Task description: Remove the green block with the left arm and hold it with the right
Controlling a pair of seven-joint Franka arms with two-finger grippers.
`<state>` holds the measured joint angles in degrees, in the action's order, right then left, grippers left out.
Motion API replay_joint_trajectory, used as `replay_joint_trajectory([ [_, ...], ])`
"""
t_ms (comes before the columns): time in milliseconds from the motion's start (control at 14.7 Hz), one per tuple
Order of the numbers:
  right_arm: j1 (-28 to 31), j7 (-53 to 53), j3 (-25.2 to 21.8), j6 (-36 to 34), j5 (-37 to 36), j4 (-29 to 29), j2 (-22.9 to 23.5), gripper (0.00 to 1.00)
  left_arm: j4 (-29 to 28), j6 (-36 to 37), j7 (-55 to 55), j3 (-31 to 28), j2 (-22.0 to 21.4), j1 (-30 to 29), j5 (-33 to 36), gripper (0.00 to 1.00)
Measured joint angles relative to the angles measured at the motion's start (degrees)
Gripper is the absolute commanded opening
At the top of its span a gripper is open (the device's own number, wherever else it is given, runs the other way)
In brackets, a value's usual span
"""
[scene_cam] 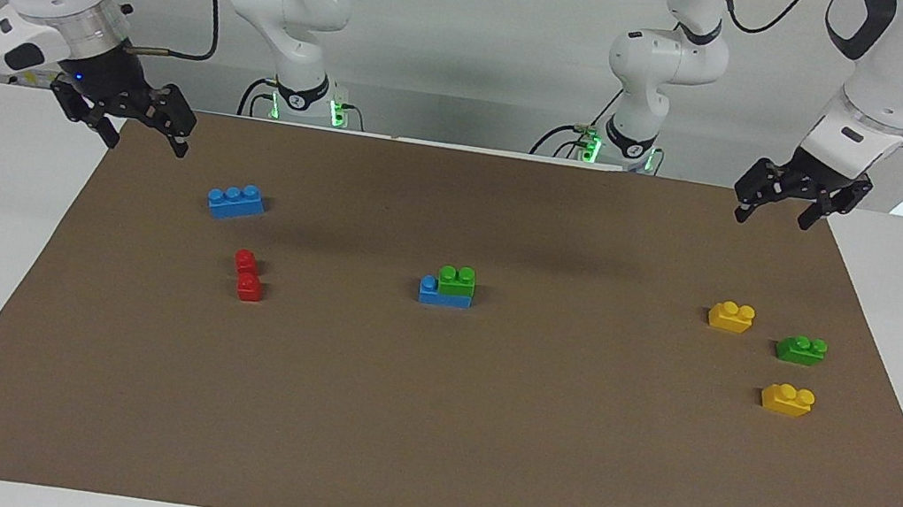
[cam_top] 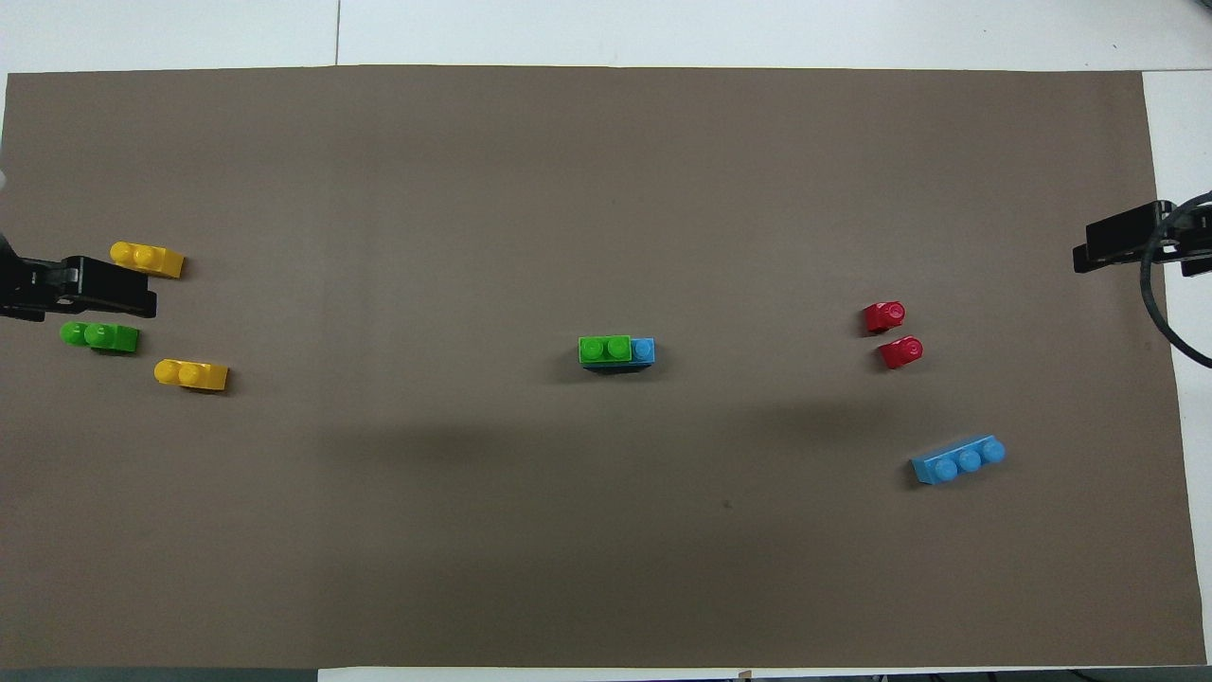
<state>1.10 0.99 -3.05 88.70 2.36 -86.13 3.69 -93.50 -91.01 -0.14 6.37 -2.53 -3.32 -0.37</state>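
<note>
The green block (scene_cam: 456,279) is a two-stud brick stacked on a blue brick (scene_cam: 430,291) in the middle of the brown mat. It also shows in the overhead view (cam_top: 604,349), with one blue stud (cam_top: 642,349) left bare toward the right arm's end. My left gripper (scene_cam: 774,217) hangs open and empty in the air over the mat's edge at the left arm's end, also seen from overhead (cam_top: 114,289). My right gripper (scene_cam: 146,143), with a blue wrist light, hangs open and empty over the mat's edge at its own end, also seen from overhead (cam_top: 1098,251).
A second, loose green two-stud brick (scene_cam: 801,349) lies between two yellow bricks (scene_cam: 731,316) (scene_cam: 788,399) toward the left arm's end. Two red pieces (scene_cam: 247,275) and a loose blue three-stud brick (scene_cam: 235,202) lie toward the right arm's end. The brown mat (scene_cam: 425,429) covers the table.
</note>
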Motion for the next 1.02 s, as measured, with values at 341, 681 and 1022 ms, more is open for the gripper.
replay_joint_trajectory([
  [341, 0.0, 0.0, 0.0, 0.1, 0.0, 0.0, 0.0, 1.0, 0.0, -0.1, 0.0, 0.0, 0.0, 0.0, 0.0, 1.0],
  [681, -0.1, 0.0, 0.3, 0.1, 0.0, -0.2, 0.0, 1.0, 0.0, -0.1, 0.0, 0.0, 0.0, 0.0, 0.0, 1.0],
  [1022, -0.5, 0.5, 0.4, -1.5, 0.0, -0.3, -0.1, 1.0, 0.0, 0.0, 0.0, 0.0, 0.0, 0.0, 0.0, 1.0],
])
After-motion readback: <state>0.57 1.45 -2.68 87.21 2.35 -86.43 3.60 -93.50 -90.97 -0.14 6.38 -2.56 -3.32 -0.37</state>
